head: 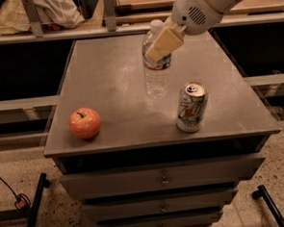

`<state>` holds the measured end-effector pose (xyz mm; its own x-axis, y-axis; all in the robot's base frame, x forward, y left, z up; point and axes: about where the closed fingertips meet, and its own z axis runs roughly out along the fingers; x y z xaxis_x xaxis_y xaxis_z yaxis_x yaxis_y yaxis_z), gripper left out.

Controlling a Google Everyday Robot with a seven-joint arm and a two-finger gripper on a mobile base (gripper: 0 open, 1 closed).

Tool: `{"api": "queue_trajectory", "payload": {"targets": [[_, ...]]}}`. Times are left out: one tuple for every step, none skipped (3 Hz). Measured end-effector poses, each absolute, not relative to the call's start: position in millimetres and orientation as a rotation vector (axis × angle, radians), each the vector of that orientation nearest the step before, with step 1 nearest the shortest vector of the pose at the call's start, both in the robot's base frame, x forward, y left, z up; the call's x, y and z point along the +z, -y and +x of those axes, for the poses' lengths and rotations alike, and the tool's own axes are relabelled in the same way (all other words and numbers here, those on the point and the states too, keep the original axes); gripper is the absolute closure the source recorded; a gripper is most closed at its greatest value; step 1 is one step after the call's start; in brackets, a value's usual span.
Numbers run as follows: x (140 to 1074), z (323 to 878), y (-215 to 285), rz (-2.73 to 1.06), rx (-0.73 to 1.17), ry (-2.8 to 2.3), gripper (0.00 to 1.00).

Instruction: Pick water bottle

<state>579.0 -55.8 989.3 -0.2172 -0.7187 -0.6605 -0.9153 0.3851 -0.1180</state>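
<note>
The cream-tan gripper (158,46), on a white arm (194,13), sits against the upper part of the water bottle (157,81). The bottle is clear and ribbed with a white cap (156,25) and a red, white and blue label band, and is held toward 1 o'clock just above the dull grey worktop (105,64), which has paler scuff marks. At 4 o'clock stands a silver-white can (191,107) with green markings, at 8 o'clock an orange-red apple (84,123) with yellowish flecks and a dark stem, and below are matching grey drawers (160,174) over a speckled beige floor (57,222).
</note>
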Motion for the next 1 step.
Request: {"api": "queue_trajectory", "payload": {"targets": [[995.7, 578.8, 56.3, -1.398, 0.391, -1.997, 1.0]]}}
